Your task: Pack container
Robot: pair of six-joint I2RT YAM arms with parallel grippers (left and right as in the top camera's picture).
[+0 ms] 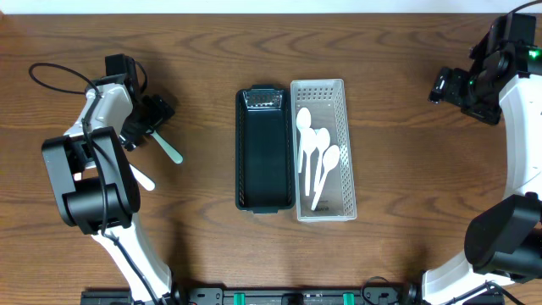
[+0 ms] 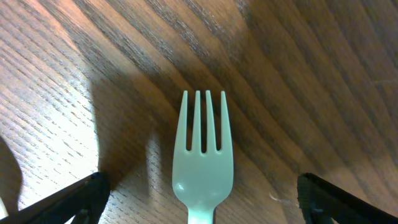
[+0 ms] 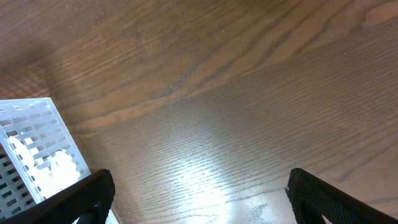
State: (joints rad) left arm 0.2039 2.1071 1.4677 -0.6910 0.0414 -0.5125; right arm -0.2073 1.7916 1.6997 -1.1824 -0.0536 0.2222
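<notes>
Overhead, a big brown wooden table is seen, with the left arm and the right arm set at its two sides. A long black container is placed in the middle of the table. A white basket full of little holes is pushed right up against its right side. Several white spoons are laid inside the basket. The left gripper is held low over the wood, well to the left of the container, with its jaws spread wide. A light green fork is seen between them and is not touched by them. The right gripper is held far to the right of the basket, with its jaws spread wide too and nothing gripped. A small white piece of cutlery is laid just beside the left arm, but its kind cannot be told.
</notes>
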